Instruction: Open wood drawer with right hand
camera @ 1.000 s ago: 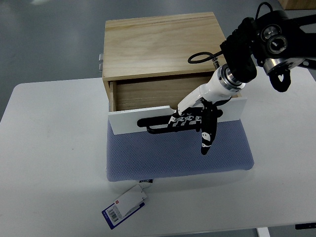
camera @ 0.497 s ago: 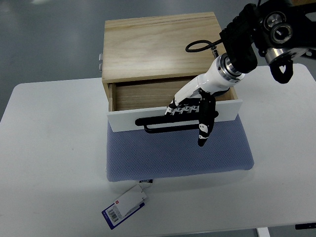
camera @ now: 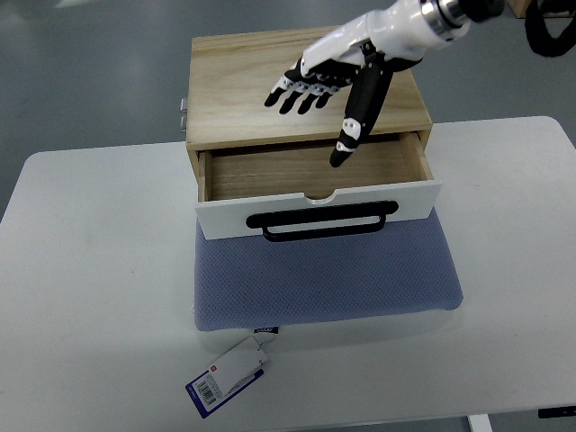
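A light wood box [camera: 252, 85] stands at the back of the white table [camera: 99, 297]. Its drawer [camera: 315, 171] is pulled out toward me, with a white front [camera: 225, 219] and a black bar handle [camera: 324, 220]. The drawer's inside looks empty. My right hand [camera: 319, 90] comes in from the upper right and hovers above the box top and the open drawer, apart from the handle. Its fingers are spread and hold nothing. The left arm is out of view.
A blue-grey mat [camera: 324, 279] lies on the table under the drawer front. A white and blue tag [camera: 227, 373] sticks out from the mat's front left corner. Grey floor shows behind the table.
My right hand has let go of the black handle and risen up and back, from the drawer front to above the box top. The drawer stays pulled out.
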`<state>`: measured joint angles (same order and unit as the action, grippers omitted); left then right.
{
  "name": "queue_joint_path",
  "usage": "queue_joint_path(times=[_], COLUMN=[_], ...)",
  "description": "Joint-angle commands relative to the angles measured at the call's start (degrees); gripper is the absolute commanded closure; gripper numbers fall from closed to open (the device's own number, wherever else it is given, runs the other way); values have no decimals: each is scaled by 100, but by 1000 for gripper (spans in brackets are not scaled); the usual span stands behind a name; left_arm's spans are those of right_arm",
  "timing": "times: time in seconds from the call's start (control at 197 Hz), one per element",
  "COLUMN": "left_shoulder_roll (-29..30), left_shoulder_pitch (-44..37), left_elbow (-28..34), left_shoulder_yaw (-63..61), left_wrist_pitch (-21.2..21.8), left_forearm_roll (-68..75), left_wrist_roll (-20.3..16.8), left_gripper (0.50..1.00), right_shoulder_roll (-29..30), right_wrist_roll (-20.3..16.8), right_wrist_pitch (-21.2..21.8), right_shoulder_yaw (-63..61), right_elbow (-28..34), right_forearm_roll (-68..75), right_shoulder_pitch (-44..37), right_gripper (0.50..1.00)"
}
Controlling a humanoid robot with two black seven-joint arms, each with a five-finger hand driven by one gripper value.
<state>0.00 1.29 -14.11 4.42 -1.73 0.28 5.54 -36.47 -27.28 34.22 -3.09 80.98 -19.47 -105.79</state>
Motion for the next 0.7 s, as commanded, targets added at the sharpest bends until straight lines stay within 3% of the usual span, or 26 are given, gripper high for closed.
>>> queue_joint_path(times=[0.0,0.198,0.472,0.604,0.695], left_shoulder_roll=[0,0,0,0,0], left_shoulder_pitch=[3,3,3,3,3], left_elbow=[-4,-12,-30,-30,-30], left_shoulder_yaw=[-11,-11,-11,-11,-11], left_wrist_pitch=[-3,6,-3,6,6], left_forearm_roll=[7,7,16,16,16], left_wrist_roll=[0,0,0,0,0], left_gripper=[500,500,500,500,500], right_shoulder_roll=[-71,17,966,1458,1827], right_wrist_roll=[258,627,1445,2253,3079], right_wrist_pitch=[-38,-434,-1075,-1427,-1664], right_shoulder_yaw=[-534,-2363,-5579,-6625,-7231], right_elbow=[-697,-1911,-3203,-3783,-4161], right_forearm_roll=[127,136,136,136,242], right_shoulder_pitch=[251,1552,3758,4462,4865], right_gripper=[554,556,554,554,554])
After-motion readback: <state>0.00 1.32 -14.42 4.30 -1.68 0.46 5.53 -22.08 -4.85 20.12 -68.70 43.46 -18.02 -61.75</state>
